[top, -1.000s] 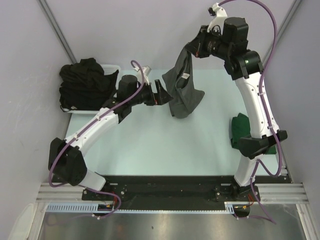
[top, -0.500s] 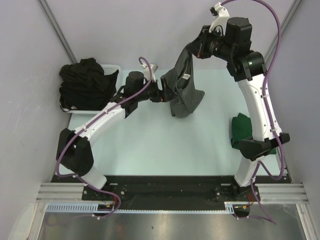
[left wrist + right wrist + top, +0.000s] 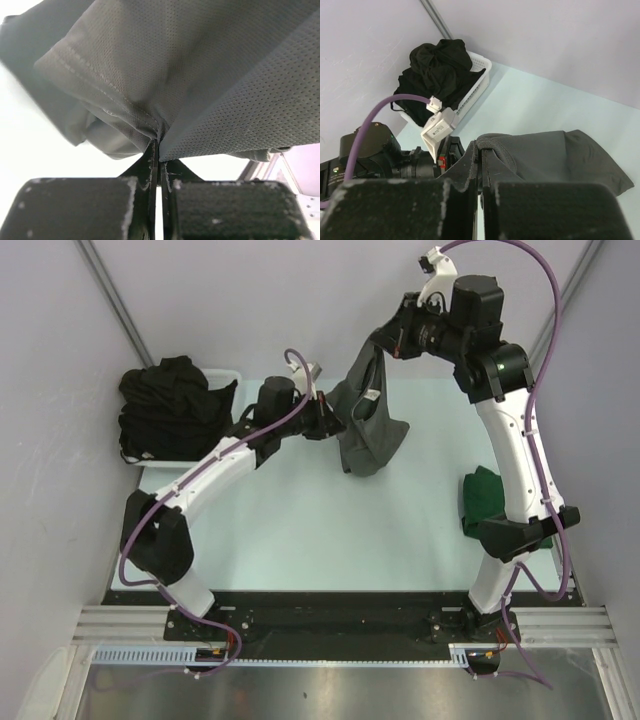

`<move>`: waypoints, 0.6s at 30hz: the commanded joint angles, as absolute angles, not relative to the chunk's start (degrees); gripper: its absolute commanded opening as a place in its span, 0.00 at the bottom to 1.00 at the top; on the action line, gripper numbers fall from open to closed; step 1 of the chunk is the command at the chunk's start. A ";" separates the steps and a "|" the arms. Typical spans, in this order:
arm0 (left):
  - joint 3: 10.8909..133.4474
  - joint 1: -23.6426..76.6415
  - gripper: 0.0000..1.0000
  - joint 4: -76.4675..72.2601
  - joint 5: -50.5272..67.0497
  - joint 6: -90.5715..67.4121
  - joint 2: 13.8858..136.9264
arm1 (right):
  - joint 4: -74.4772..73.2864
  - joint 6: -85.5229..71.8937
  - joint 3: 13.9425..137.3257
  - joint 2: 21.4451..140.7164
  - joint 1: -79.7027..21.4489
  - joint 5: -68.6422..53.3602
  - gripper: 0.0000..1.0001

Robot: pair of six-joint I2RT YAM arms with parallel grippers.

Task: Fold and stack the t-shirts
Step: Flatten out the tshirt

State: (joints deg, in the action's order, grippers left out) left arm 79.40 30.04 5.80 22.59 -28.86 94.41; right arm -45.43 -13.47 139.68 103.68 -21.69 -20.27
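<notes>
**Grey shirt held in the air by both grippers**

Top external view: The right gripper (image 3: 380, 340) is raised high over the far edge of the table (image 3: 300, 530), its jaws clamped on the top of the charcoal grey t-shirt (image 3: 370, 440). The shirt hangs down from it in a loose bunch with a small white neck label (image 3: 370, 393) facing the camera. The left gripper (image 3: 335, 423) reaches in from the left and is pinched together on the shirt's left edge, lower than the right gripper. The dark green t-shirt (image 3: 483, 490) lies folded near the table's right edge, partly behind the right arm. The black t-shirts (image 3: 165, 405) are heaped in the white basket (image 3: 226, 373) at the far left corner.

Left wrist view: The two dark fingers (image 3: 148, 165) meet with no gap, nipping a stitched hem of the grey shirt. Fine mesh fabric fills the picture above them, folded over itself.

Right wrist view: This gripper's fingers (image 3: 470, 167) are also pressed together on a fold of grey fabric, and the rest of the shirt drapes away to the right over the pale table. The left arm's wrist, with its purple cable (image 3: 375, 111), sits just beside the hanging shirt. Beyond it stands the basket with the black pile against the wall.
</notes>
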 commanded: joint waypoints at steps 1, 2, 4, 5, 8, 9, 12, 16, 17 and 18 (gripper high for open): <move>87.25 30.32 0.00 12.63 15.93 -22.95 93.43 | -43.24 -12.39 138.44 101.78 -21.80 -19.96 0.00; 88.84 30.32 0.00 14.14 12.86 -20.24 92.91 | -43.16 -12.13 136.86 101.78 -21.71 -18.99 0.03; 93.75 30.32 0.00 17.56 9.86 -17.85 92.38 | -42.80 -11.43 134.57 101.60 -21.62 -17.15 0.19; 95.35 30.24 0.00 18.36 7.58 -16.19 92.11 | -42.54 -11.16 131.86 101.51 -21.71 -15.57 0.23; 101.76 30.15 0.00 21.18 3.27 -14.15 91.67 | -41.84 -10.11 128.07 101.34 -21.36 -13.28 0.37; 103.43 30.15 0.00 21.79 2.38 -13.89 91.93 | -41.14 -9.93 125.53 101.34 -21.10 -13.18 0.41; 110.72 30.06 0.00 24.51 0.09 -13.54 93.16 | -39.21 -10.19 119.91 101.34 -20.74 -12.66 0.44; 120.48 30.06 0.00 27.42 -4.48 -12.48 94.30 | -36.57 -11.25 115.15 101.16 -19.69 -12.66 0.44; 121.63 29.97 0.00 27.60 -5.27 -12.31 94.39 | -36.30 -11.34 114.53 101.16 -19.69 -12.40 0.45; 122.68 29.80 0.00 28.55 -6.49 -12.04 94.48 | -36.04 -11.51 114.35 101.08 -19.60 -12.31 0.45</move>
